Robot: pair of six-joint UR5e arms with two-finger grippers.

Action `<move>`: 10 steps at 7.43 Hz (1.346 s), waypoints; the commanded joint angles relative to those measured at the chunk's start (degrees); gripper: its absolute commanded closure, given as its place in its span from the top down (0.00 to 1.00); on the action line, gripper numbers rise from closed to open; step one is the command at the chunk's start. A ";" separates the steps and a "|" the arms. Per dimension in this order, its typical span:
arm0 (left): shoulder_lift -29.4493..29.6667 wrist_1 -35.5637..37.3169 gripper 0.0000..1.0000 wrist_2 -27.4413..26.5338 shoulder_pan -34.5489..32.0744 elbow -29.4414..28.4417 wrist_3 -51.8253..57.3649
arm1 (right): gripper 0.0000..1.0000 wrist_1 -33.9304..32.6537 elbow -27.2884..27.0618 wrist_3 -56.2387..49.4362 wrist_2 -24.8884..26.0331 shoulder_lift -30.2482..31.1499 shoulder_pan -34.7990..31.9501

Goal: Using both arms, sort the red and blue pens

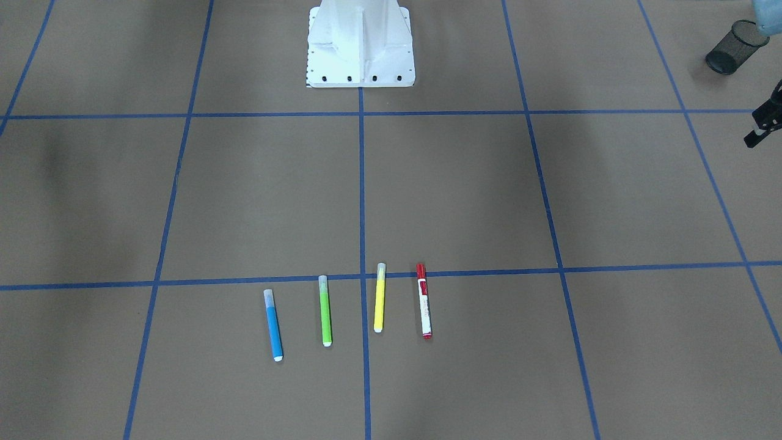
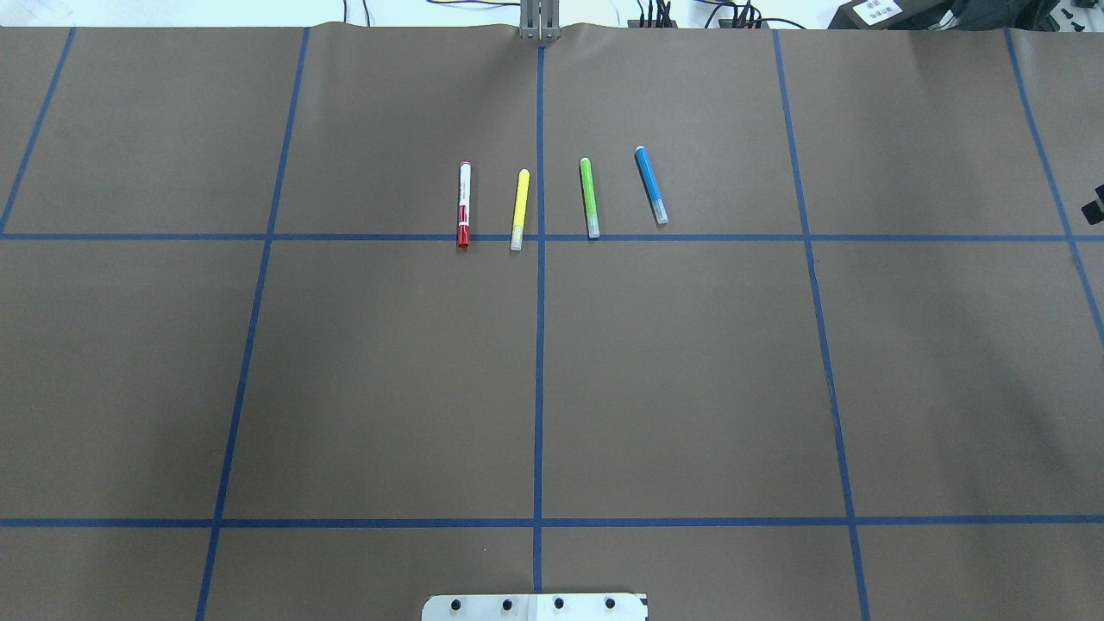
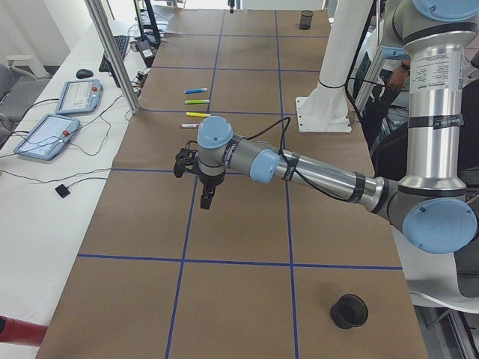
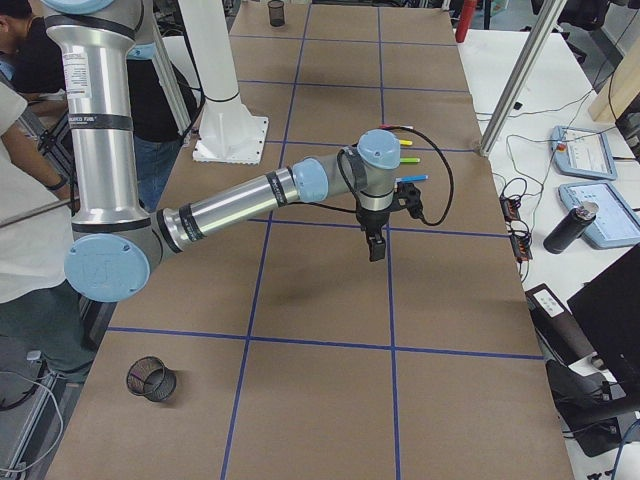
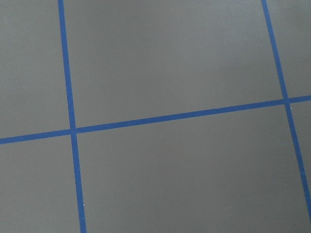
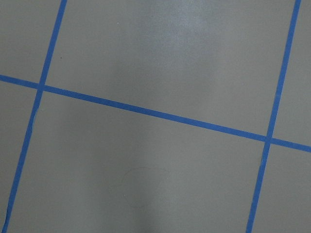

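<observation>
The left tool (image 3: 206, 196) hangs fingers-down over bare counter (image 2: 388, 371), well apart from the pens; I cannot tell whether it is wide or narrow. In the overhead view four pens lie in a row at about 12 o'clock from the counter's middle, each running roughly 12 to 6. Leftmost is the red pen (image 2: 464, 203), its red cap at the 6 o'clock end, across a blue tape line (image 2: 388, 237). Next come the yellow pen (image 2: 520, 210), its pale cap on the same line, and the green pen (image 2: 589, 197), cap touching it. The blue pen (image 2: 651, 185) lies last, tilted 11 to 5, just short of the line. The right tool (image 4: 377, 247) also hangs over bare counter; I cannot tell how wide it stands.
</observation>
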State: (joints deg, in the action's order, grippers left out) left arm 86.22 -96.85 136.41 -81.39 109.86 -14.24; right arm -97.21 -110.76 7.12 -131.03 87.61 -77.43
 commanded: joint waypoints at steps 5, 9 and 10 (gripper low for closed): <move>-0.09 -0.88 1.00 0.00 0.09 -0.09 0.44 | 1.00 0.35 -0.16 0.00 -0.45 -0.07 0.00; 0.43 -0.79 0.99 0.53 0.18 0.00 -0.44 | 1.00 0.44 -0.95 -0.09 -0.98 0.46 0.00; 0.44 -0.88 0.99 0.61 0.18 0.00 -0.44 | 1.00 0.53 -1.30 -0.18 -0.98 0.55 -0.09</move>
State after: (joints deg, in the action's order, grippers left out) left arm 86.47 -97.66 136.88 -81.21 109.85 -14.66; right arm -96.75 -111.71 7.04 -132.01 88.06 -77.44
